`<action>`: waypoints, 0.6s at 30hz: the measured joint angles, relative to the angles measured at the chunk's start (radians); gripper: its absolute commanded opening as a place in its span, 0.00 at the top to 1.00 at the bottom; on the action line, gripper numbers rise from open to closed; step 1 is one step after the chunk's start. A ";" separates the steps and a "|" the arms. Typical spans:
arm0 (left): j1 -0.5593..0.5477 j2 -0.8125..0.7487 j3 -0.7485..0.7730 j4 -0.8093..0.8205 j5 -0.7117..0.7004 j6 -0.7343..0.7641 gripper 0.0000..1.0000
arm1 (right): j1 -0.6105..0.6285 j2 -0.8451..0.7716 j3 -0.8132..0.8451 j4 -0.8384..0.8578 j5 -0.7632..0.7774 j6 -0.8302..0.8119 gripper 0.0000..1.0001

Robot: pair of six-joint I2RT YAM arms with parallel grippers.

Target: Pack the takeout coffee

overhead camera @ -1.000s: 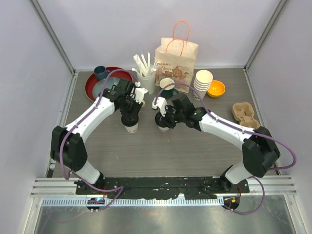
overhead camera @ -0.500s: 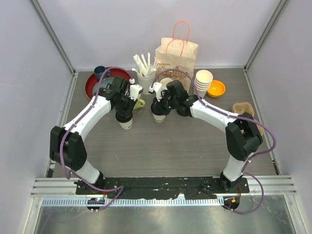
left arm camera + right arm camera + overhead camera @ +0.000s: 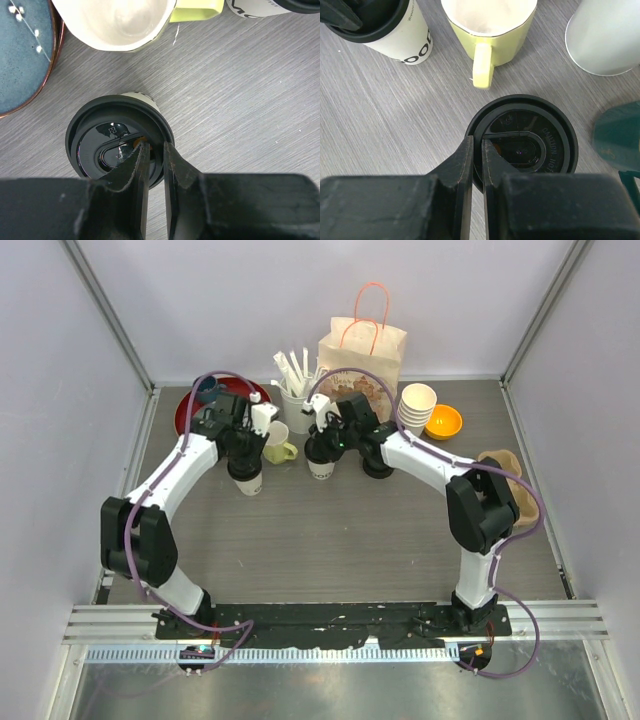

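The counter (image 3: 240, 100) is matt grey with a fine wood-like grain. The left lid (image 3: 117, 147) and right lid (image 3: 540, 135) of the takeout coffee look like smooth black plastic, glossy enough to catch light. The cup wall (image 3: 415, 42) is matt cream paper printed in black. The yellow mug (image 3: 490, 35) and blue plate (image 3: 20, 55) carry a shiny glaze. The fingers (image 3: 130, 175) of the left end effector (image 3: 156, 150) are dull black, faintly grainy. The bag (image 3: 362, 355) looks like brown paper, the cup carrier (image 3: 503, 475) like rough pulp.
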 measured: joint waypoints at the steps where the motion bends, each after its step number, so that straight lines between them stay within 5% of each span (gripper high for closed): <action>1: 0.007 0.002 0.000 0.004 0.004 0.000 0.80 | -0.002 0.005 0.006 0.000 0.000 0.000 0.95; 12: 0.027 0.022 0.011 0.024 0.034 0.003 0.78 | -0.024 0.073 0.091 0.000 -0.014 0.019 0.90; 18: 0.043 0.027 0.011 0.038 0.035 0.002 0.71 | -0.039 0.094 0.115 0.005 -0.026 0.029 0.77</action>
